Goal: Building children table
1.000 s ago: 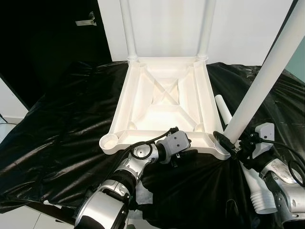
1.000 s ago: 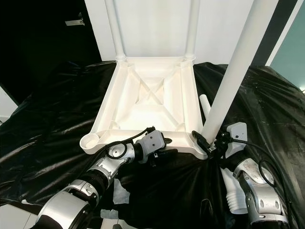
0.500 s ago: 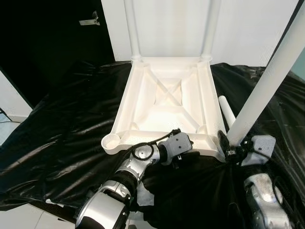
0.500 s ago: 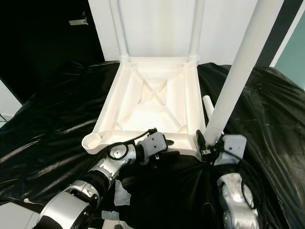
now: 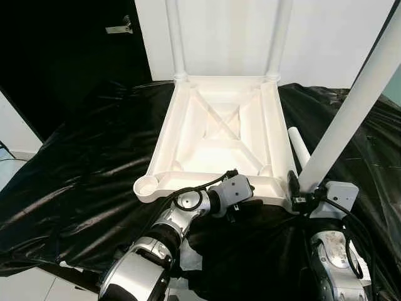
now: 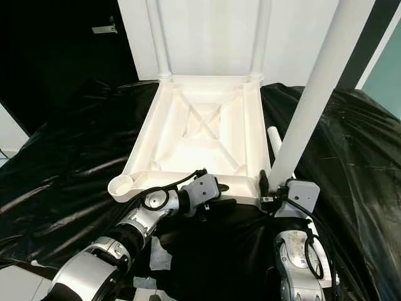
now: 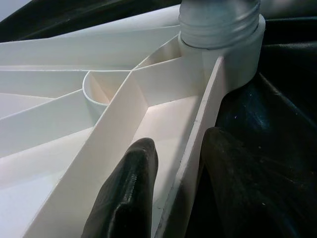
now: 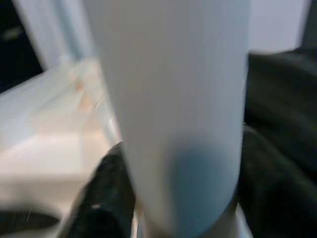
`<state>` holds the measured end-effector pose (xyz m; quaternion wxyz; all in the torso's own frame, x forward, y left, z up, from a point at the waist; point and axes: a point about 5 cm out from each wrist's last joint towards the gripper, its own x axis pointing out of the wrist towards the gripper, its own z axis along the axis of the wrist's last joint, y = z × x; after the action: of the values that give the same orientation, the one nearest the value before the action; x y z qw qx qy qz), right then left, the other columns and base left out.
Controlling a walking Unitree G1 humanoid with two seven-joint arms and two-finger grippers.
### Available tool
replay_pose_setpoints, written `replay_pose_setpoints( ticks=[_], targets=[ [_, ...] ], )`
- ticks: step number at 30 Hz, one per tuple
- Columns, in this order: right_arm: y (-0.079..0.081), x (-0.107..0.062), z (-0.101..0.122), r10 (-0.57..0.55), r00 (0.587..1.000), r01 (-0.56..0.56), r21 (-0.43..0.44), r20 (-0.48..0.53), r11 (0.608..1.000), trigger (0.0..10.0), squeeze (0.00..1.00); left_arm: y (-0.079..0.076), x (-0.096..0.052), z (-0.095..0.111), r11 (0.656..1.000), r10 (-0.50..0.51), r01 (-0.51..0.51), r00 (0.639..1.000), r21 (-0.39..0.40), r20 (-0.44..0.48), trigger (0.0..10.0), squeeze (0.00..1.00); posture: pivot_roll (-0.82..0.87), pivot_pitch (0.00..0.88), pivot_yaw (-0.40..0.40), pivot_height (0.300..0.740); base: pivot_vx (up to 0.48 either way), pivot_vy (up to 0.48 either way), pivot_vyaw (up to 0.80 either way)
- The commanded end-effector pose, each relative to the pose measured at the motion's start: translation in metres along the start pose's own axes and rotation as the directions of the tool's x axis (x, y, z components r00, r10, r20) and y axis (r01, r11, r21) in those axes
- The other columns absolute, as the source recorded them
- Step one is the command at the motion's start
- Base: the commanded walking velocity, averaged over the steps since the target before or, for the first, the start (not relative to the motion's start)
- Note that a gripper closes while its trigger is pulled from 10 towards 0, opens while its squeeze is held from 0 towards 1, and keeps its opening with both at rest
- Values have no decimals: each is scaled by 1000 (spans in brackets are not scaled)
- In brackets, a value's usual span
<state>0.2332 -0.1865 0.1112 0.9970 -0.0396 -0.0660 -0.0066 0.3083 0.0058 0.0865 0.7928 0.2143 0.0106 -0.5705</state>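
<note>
The white plastic tabletop [image 5: 219,141] lies upside down in the middle of the black plastic sheet [image 5: 81,169] that covers the surface, its ribbed underside facing up and a diagonal cross of ribs at its centre. Two white legs already stand upright in the far corners, the far-left leg [image 5: 175,37] and the far-right leg [image 5: 279,37], both rising against the white wall [image 5: 326,44]. At the near-right corner a third leg [image 5: 351,113] stands in its socket, leaning a little outward, and the right hand [image 5: 301,194] is clenched around its base, one black finger [image 8: 106,198] pressed against the white tube on each side. Over at the near edge, the left hand [image 5: 237,207] straddles the tabletop's rim, one finger [image 7: 130,193] inside the tray and the other outside against the sheet, the thin wall loose between them. The near-left socket [image 5: 146,187] is an open round cup with nothing in it. Just beside the tabletop's right edge, a fourth leg [image 5: 297,145] lies flat on the sheet, partly hidden behind the leaning one. Up in the far-left corner sits a dark door with a metal handle [image 5: 119,27].
</note>
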Motion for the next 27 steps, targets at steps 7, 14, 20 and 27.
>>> replay_pose_setpoints(
  ticks=[7, 14, 20, 27],
  targets=[
    [5, -3, -18, 216, 972, -223, -67, -97, 973, 10000, 0, -14, -1, -23, 996, 25, -33, 995, -81, -96, 10000, 0, -110, 0, 14, 740, 0, 0, 0],
    [-7, 6, -7, 274, 960, -280, -160, -60, 946, 10000, 0, -12, -1, -22, 996, 31, -39, 995, -83, -91, 10000, 0, -115, 0, 21, 740, 0, 0, 0],
    [-14, 8, -4, 348, 934, -358, -272, -85, 893, 10000, 0, -12, -1, -22, 996, 25, -33, 995, -81, -93, 10000, 0, -114, 0, 22, 740, 0, 0, 0],
    [-19, 8, -6, 357, 928, -372, -209, -108, 904, 0, 0, -11, -2, -22, 996, 29, -36, 995, -81, -93, 10000, 0, -114, 0, 24, 740, 0, 0, 0]
  ],
)
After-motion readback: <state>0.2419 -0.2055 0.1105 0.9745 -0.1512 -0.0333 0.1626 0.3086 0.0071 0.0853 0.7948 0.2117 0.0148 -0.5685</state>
